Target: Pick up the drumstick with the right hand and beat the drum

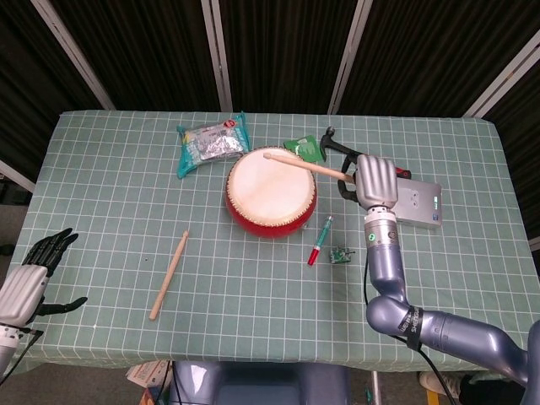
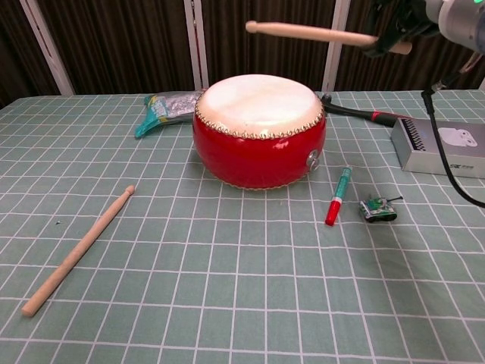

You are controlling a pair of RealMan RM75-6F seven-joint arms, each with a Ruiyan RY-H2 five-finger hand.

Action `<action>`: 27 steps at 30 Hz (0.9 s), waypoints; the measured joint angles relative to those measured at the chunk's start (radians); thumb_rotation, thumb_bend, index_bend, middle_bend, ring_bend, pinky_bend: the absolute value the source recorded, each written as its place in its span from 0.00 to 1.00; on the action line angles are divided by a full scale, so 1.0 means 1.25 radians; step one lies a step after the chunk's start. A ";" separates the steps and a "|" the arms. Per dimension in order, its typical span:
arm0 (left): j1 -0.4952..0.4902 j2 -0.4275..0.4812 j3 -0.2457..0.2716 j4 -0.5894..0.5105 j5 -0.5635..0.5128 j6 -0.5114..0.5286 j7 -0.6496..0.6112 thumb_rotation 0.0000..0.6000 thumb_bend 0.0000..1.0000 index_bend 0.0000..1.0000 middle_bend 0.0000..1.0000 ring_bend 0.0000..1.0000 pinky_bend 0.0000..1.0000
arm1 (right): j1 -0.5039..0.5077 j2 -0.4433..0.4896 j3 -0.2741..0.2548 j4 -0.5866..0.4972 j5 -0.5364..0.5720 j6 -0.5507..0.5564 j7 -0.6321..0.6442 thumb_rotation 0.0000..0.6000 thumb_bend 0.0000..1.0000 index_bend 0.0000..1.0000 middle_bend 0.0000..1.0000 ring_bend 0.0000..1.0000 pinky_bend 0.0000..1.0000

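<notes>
Drumstick of pale wood, clamped in the fingers of the grey right hand at upper right, hangs raised above the round red drum with a cream skin mid-frame, while the black-fingered left hand rests spread apart at lower left.

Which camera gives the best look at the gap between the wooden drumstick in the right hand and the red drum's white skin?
The chest view: side-on, it shows the held wooden drumstick raised clear above the red drum. The head view looks down, so the stick merely overlaps the drum; height is unreadable.
</notes>
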 measured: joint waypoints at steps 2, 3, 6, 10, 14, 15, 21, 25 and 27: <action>0.000 0.000 0.000 0.001 0.001 0.000 0.000 1.00 0.00 0.00 0.00 0.00 0.05 | -0.005 -0.001 0.029 -0.010 -0.009 0.010 0.061 1.00 0.56 1.00 1.00 1.00 0.98; 0.000 0.000 0.001 0.002 0.002 0.000 0.000 1.00 0.00 0.00 0.00 0.00 0.05 | -0.007 -0.002 0.040 -0.013 -0.014 0.014 0.088 1.00 0.56 1.00 1.00 1.00 0.98; 0.000 -0.001 0.001 0.001 0.003 0.000 0.000 1.00 0.00 0.00 0.00 0.00 0.05 | -0.013 -0.008 0.064 -0.016 -0.043 0.028 0.155 1.00 0.56 1.00 1.00 1.00 0.98; -0.001 0.000 0.000 0.000 0.001 -0.002 -0.002 1.00 0.00 0.00 0.00 0.00 0.05 | -0.013 -0.026 0.054 0.006 -0.059 0.029 0.176 1.00 0.56 1.00 1.00 1.00 0.98; -0.001 0.000 0.001 -0.001 0.001 -0.004 -0.001 1.00 0.00 0.00 0.00 0.00 0.05 | -0.003 -0.058 0.018 0.060 -0.078 0.024 0.168 1.00 0.56 1.00 1.00 1.00 0.98; -0.002 0.000 0.001 -0.002 0.001 -0.004 -0.001 1.00 0.00 0.00 0.00 0.00 0.05 | 0.000 -0.069 0.009 0.078 -0.081 0.021 0.164 1.00 0.56 1.00 1.00 1.00 0.98; -0.002 0.001 0.001 -0.005 -0.001 -0.006 0.000 1.00 0.00 0.00 0.00 0.00 0.05 | 0.032 -0.111 -0.094 0.186 -0.121 -0.001 0.042 1.00 0.56 1.00 1.00 1.00 0.98; -0.002 0.003 0.002 -0.009 -0.003 -0.009 -0.005 1.00 0.00 0.00 0.00 0.00 0.05 | 0.053 -0.125 -0.185 0.256 -0.188 0.000 -0.139 1.00 0.56 1.00 1.00 1.00 0.98; -0.002 0.004 0.002 -0.011 -0.003 -0.010 -0.007 1.00 0.00 0.00 0.00 0.00 0.05 | 0.057 -0.130 -0.198 0.268 -0.199 0.003 -0.199 1.00 0.56 1.00 1.00 1.00 0.98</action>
